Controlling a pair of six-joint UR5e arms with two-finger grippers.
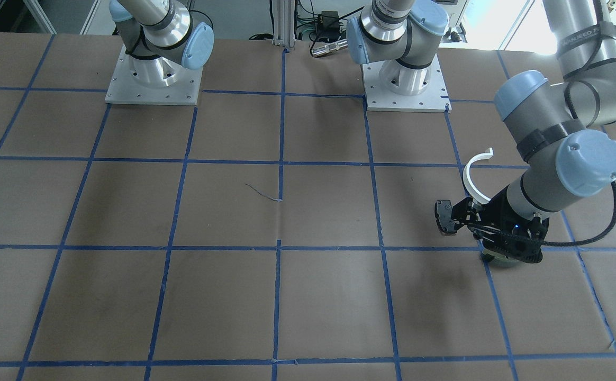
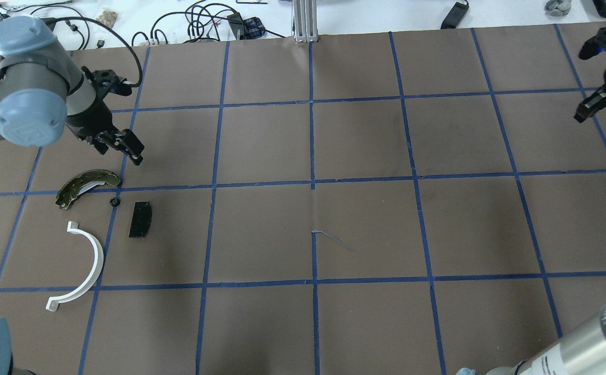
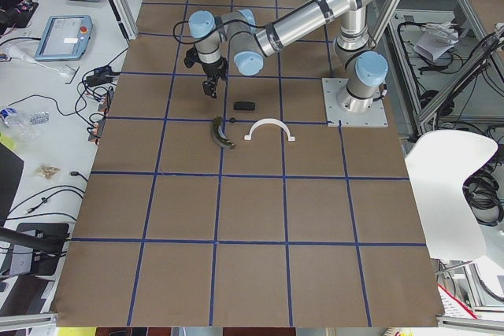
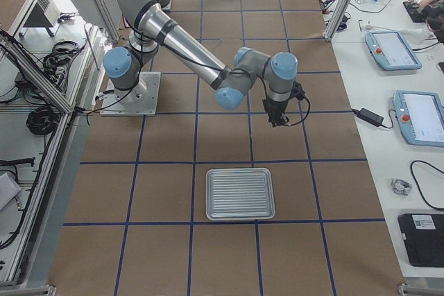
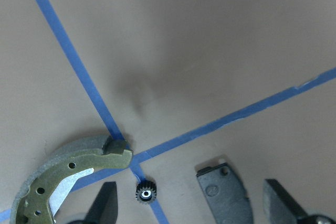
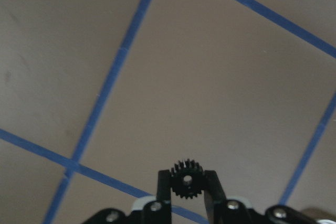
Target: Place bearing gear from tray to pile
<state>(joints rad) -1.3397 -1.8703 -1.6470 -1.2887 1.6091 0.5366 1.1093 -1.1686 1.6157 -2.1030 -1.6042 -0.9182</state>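
Note:
My right gripper (image 6: 185,178) is shut on a small black toothed bearing gear (image 6: 185,182) and holds it above bare table; it shows at the right edge of the overhead view (image 2: 592,107). The pile lies at the left: an olive-green curved shoe (image 2: 87,186), a black rectangular pad (image 2: 140,219), a white half-ring arc (image 2: 87,260) and another small black gear (image 2: 115,202). My left gripper (image 2: 121,148) is open and empty, hovering just beyond the shoe. In the left wrist view the gear (image 5: 144,194) lies between the shoe (image 5: 68,169) and the pad (image 5: 220,198).
The ribbed metal tray (image 4: 241,193) lies on the table on my right side, near my right gripper (image 4: 277,112), and looks bare. Blue tape lines (image 2: 312,182) grid the brown table. Cables and clutter lie past the far edge (image 2: 204,21).

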